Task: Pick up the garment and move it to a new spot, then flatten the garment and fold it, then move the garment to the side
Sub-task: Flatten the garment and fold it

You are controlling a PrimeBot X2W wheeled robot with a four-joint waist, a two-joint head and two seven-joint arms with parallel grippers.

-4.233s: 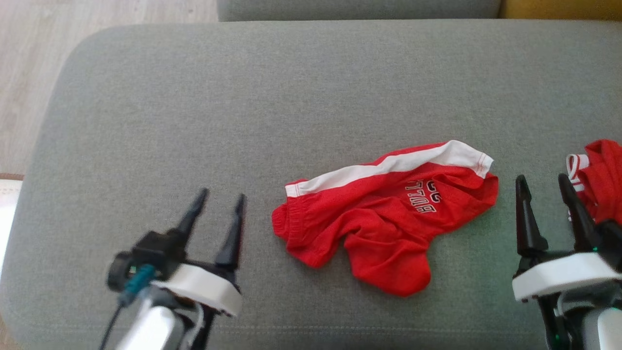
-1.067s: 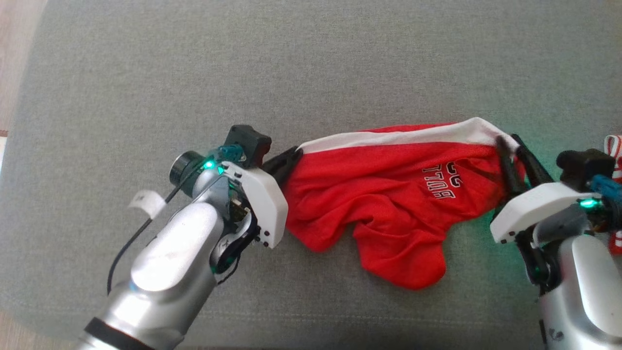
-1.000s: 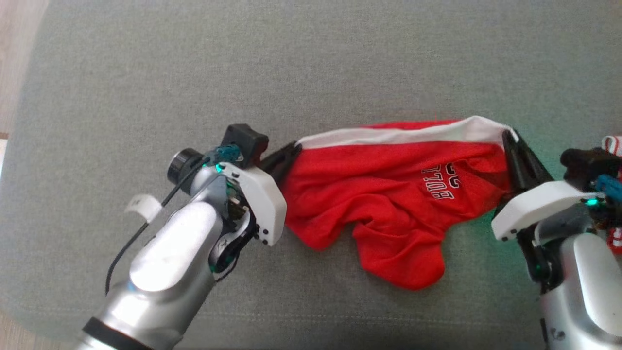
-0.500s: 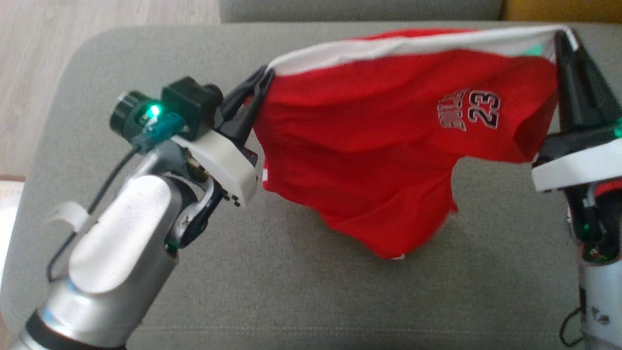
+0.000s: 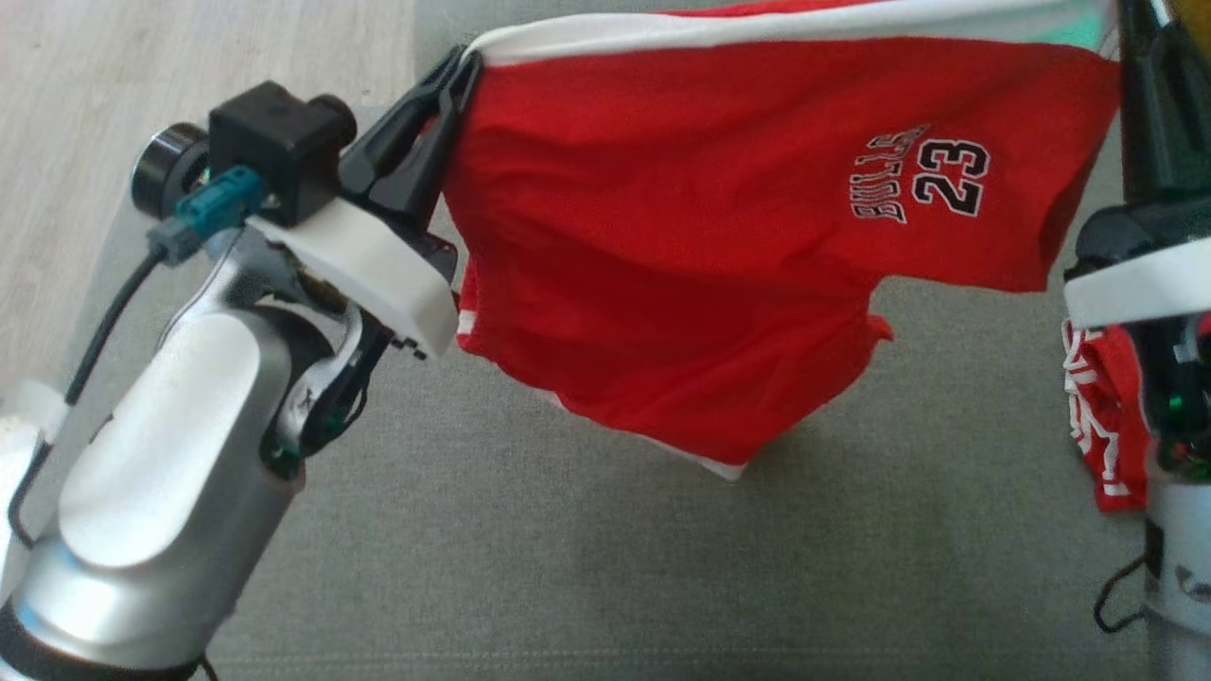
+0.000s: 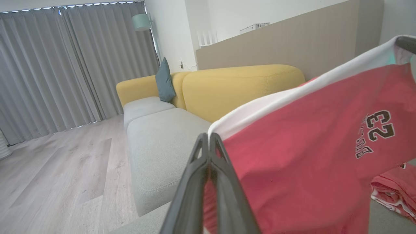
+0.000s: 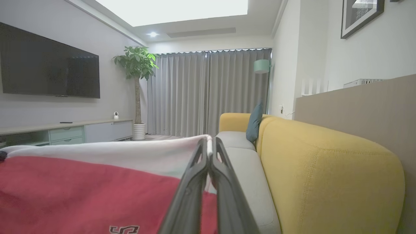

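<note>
At the upper left of the head view lay the wooden floor [image 5: 189, 57]. Just right of it, the left pincer [image 5: 461, 68] was clamped shut on the left end of the white side stripe of the red shorts [image 5: 710, 218]. The left wrist view showed its two fingers pressed together, with the stripe's corner pinched between them. The shorts hung in the air across the upper middle of the frame, spread wide with the "BULLS 23" print facing the camera. Their lowest hem drooped toward the centre and appeared clear of the grey sofa seat [image 5: 568, 567] below. At the upper right edge the right pincer [image 5: 1131, 28] was likewise closed on the other end of the stripe, as its wrist view confirmed. Below that arm, at the right edge, a second red garment [image 5: 1102, 416] lay on the seat. The step in hand looked like the carry to a new spot. To do it well, both pincers should probably travel together at an unchanged spacing, so that the stripe stays taut without being tugged out of either grip. They should also stay high enough that the legs do not drag and bunch. Setting down would likely go best on the bare cushion toward the centre, well apart from the second garment. There the hems could touch first and the stripe be drawn away, so that the cloth lands nearly flat.
</note>
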